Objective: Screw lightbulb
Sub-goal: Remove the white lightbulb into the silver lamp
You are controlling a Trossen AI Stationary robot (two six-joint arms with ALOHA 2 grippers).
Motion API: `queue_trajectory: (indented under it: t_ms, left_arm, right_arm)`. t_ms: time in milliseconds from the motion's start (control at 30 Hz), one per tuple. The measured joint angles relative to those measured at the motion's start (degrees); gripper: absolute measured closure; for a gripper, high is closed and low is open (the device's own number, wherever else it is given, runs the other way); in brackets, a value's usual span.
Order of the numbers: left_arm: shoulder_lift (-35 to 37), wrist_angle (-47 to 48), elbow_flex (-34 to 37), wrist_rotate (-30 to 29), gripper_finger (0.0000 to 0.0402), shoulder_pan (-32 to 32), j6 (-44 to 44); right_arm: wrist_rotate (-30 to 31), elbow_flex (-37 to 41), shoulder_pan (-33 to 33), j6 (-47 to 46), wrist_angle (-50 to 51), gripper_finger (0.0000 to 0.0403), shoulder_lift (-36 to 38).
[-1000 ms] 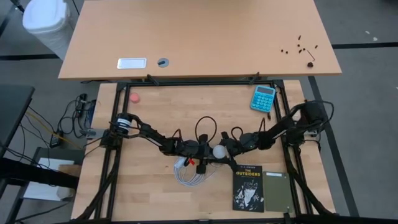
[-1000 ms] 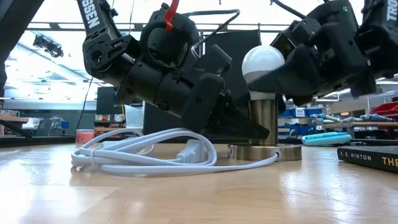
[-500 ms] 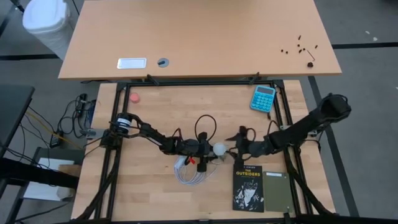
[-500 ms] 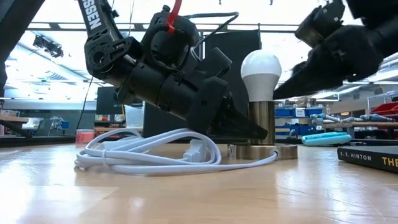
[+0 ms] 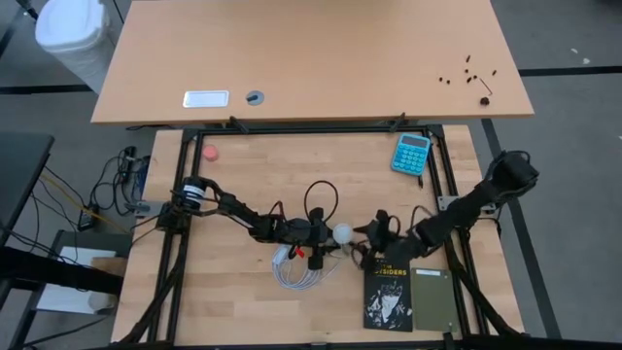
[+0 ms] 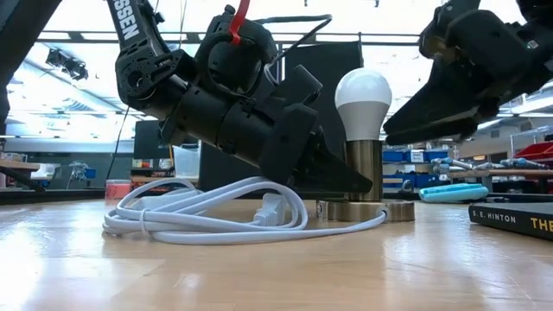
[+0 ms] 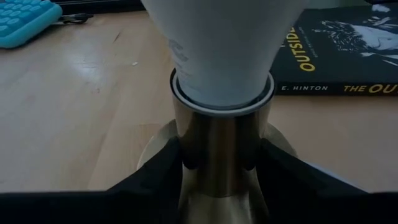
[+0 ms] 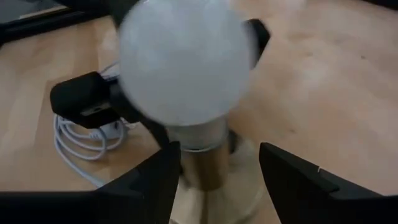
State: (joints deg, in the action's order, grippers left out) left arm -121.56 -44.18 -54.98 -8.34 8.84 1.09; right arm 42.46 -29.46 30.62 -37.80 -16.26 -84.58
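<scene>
1. We see the lightbulb [image 6: 363, 93] standing upright in the socket [image 6: 364, 177], its neck sunk into the metal stem; the seating looks done or nearly so, though we cannot tell how tight the thread is.
2. Our left gripper [image 5: 321, 233] is clamped on the socket stem, one finger [image 7: 158, 171] on each side just below the bulb's neck, steadying it.
3. Our right gripper [image 5: 374, 229] hangs near the bulb but apart from it, touching nothing; the right wrist view shows its fingers [image 8: 155, 177] spread with the bulb ahead between them. It holds nothing.
4. What is left, as we judge it: perhaps another twist, which would need a fresh grip on the bulb.
5. Room: a book [image 5: 389, 294] lies just beside the right gripper and a calculator [image 5: 411, 153] well beyond it. The cable [image 6: 207, 216] coils under the left gripper. Open wood lies on the right gripper's far side, toward the table [image 5: 233, 301] edge.
</scene>
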Motion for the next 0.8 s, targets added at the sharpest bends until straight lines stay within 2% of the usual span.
queue_trajectory:
  t_ms: [100,300,400,700,800]
  left_arm:
    - [0.00,-0.01,0.00,-0.07,0.0217,0.00,0.45]
    - [0.02,0.00,0.09,-0.33,0.0217,0.02,0.86]
    - [0.07,-0.04,0.09,-0.52,0.0217,0.09,0.91]
    - [0.11,-0.39,0.04,-0.55,0.0217,0.09,2.33]
    - [0.13,-0.42,-0.04,-0.57,0.0217,0.09,2.37]
  right_arm:
    - [4.89,-3.79,2.34,-1.99,-0.93,0.0173,-6.17]
    - [20.38,-11.93,4.77,-2.30,-1.04,0.0173,-16.36]
    - [26.12,-15.04,4.78,-2.39,-1.33,0.0173,-20.11]
    - [34.64,-20.90,4.08,-3.99,-1.74,0.0173,-26.29]
    - [35.18,-21.10,4.08,-3.45,-1.75,0.0173,-26.33]
